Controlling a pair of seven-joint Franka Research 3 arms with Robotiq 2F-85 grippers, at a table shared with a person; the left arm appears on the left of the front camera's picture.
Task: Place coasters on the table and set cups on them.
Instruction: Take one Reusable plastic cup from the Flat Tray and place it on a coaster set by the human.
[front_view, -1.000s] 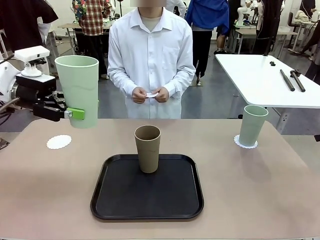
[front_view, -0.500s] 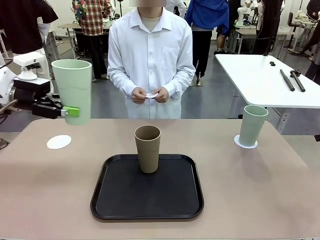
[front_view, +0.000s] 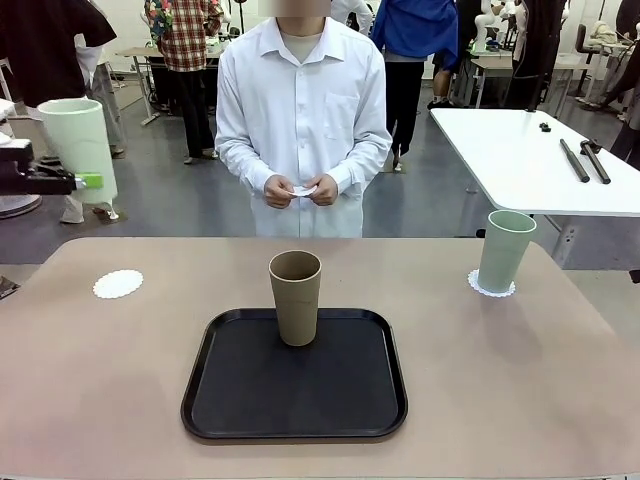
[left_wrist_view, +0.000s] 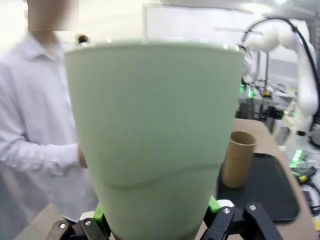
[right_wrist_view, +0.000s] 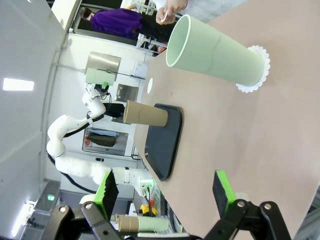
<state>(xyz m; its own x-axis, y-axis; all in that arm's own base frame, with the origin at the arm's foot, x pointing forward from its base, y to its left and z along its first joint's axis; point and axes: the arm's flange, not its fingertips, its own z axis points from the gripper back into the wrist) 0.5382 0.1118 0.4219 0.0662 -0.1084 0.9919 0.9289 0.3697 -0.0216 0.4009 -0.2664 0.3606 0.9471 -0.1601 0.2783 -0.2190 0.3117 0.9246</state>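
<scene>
— Where to with the mint cup (front_view: 75, 140)?
— Down onto the bare coaster (front_view: 118, 284) near the far-left corner of the table (front_view: 90, 400). Hanging high beyond that corner at present, pinched low on its wall by the left gripper (front_view: 88, 182), closed firmly on it.
— How to land it?
— Hold it upright, centre the base over the coaster (light paper, likely to slide), lower straight, then release. Leave the right gripper (right_wrist_view: 165, 192) alone: spread wide, gripping nothing.
</scene>
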